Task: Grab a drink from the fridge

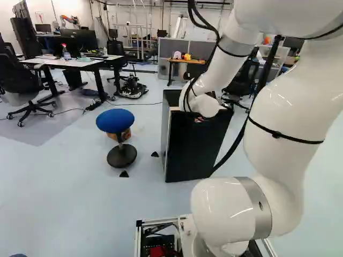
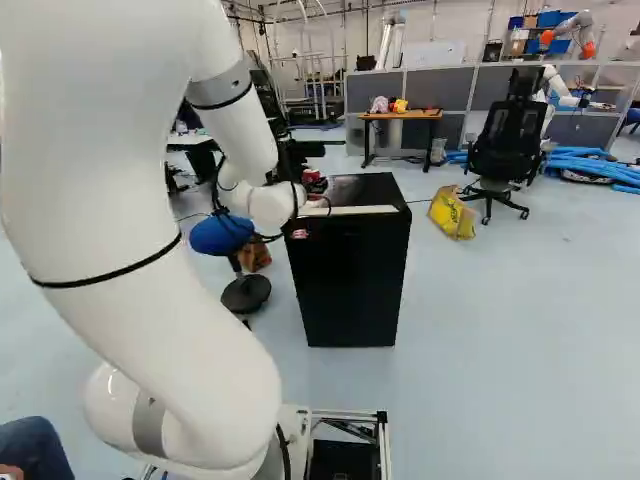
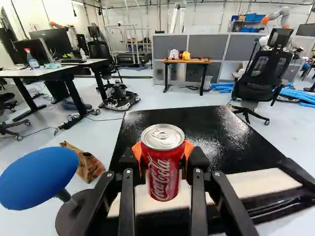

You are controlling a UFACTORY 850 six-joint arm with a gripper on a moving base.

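The tool (image 2: 313, 181) is clamping a red drink can (image 3: 162, 164) from both sides between its orange pads. The can is hanging upright near the top of the black fridge (image 2: 350, 285), while a blue stool (image 1: 116, 121) is standing apart from the fridge.

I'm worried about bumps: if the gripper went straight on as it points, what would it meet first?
Probably the black fridge top, touched first by the red can in the gripper, though depth is unclear.

Pale floor (image 1: 59, 182) under black fridge (image 2: 350, 280), blue stool (image 1: 116, 121), desks (image 1: 80, 63), chairs (image 2: 508, 145)
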